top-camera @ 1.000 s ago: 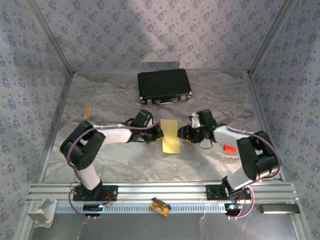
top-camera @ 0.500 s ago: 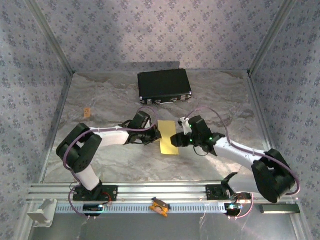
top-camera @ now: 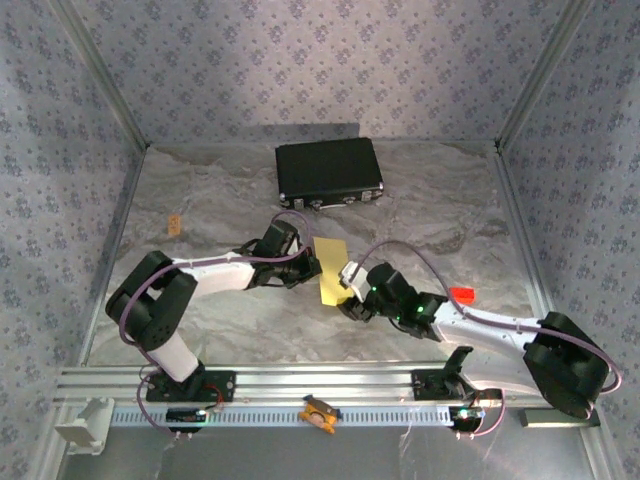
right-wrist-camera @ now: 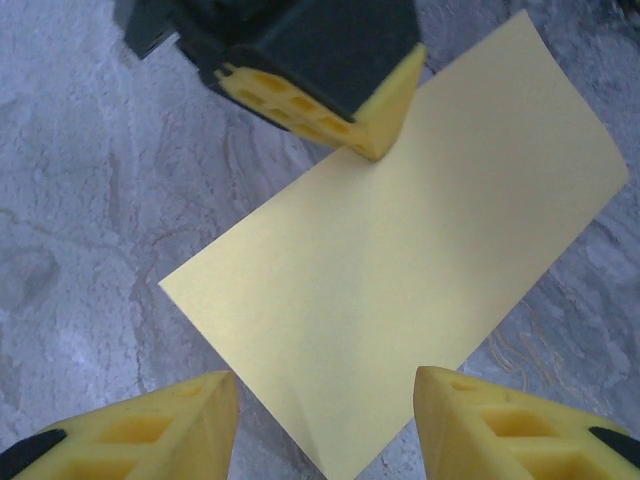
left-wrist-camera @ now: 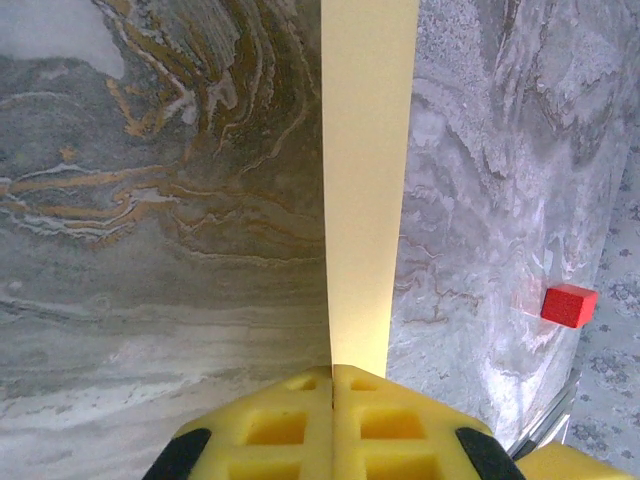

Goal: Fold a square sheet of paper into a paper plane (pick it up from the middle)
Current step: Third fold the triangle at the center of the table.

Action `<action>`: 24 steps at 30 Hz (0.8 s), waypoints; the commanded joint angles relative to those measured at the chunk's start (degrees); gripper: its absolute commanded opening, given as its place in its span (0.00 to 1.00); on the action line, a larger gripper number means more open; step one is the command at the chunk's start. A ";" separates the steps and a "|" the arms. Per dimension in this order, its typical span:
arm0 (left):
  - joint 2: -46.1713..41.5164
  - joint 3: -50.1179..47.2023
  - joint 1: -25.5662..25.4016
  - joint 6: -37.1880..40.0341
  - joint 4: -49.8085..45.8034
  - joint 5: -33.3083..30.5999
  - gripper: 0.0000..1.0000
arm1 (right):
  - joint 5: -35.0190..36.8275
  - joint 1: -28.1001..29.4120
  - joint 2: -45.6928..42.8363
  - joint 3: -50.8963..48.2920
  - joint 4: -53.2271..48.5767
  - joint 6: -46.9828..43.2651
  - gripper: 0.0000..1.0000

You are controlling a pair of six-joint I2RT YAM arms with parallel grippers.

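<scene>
With the left claw [right-wrist-camera: 372, 145] clenched and holding the folded square sheet of paper [right-wrist-camera: 400, 250] above the table [right-wrist-camera: 90, 200], the released right claw [right-wrist-camera: 325, 400] is hovering over its near corner, probably needing a gentle, square descent.

The left gripper [left-wrist-camera: 332, 376] is clamping the paper [left-wrist-camera: 366, 180]; a red block [left-wrist-camera: 568, 305] is lying near the tabletop edge.

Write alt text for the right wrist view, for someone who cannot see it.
A yellow sheet of paper, rectangular in outline, is held above the grey marbled table. The left gripper, shut, touches the sheet's far edge at the top, while the right gripper stands open at the bottom, its yellow fingers either side of the near corner.
</scene>
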 commanded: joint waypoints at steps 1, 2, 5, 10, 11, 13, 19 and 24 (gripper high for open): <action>-2.04 0.66 0.23 -0.32 -1.87 -0.78 0.03 | 3.66 2.53 -0.56 -1.19 3.57 -6.78 0.52; -2.12 0.49 0.26 -0.35 -1.73 -0.91 0.03 | 3.82 3.19 -0.31 -1.25 4.11 -7.50 0.52; -2.05 0.00 0.30 -0.78 -1.18 -0.89 0.03 | 4.79 5.45 0.81 -1.01 4.96 -9.55 0.53; -1.42 0.14 0.24 -1.12 -0.43 -0.53 0.03 | 7.90 9.42 4.76 0.51 8.59 -11.30 0.55; -1.21 0.04 0.30 -1.22 -0.16 -0.33 0.03 | 8.97 10.18 5.87 0.87 9.45 -11.50 0.55; -0.95 0.01 0.26 -1.40 0.20 -0.19 0.03 | 11.06 11.33 8.07 1.62 10.82 -11.89 0.55; -0.59 -0.04 0.23 -1.47 0.53 -0.10 0.03 | 18.99 13.18 15.32 3.54 15.39 -11.48 0.55; -0.54 -0.12 0.30 -1.57 0.51 -0.10 0.03 | 24.66 14.87 17.72 4.07 17.01 -12.04 0.52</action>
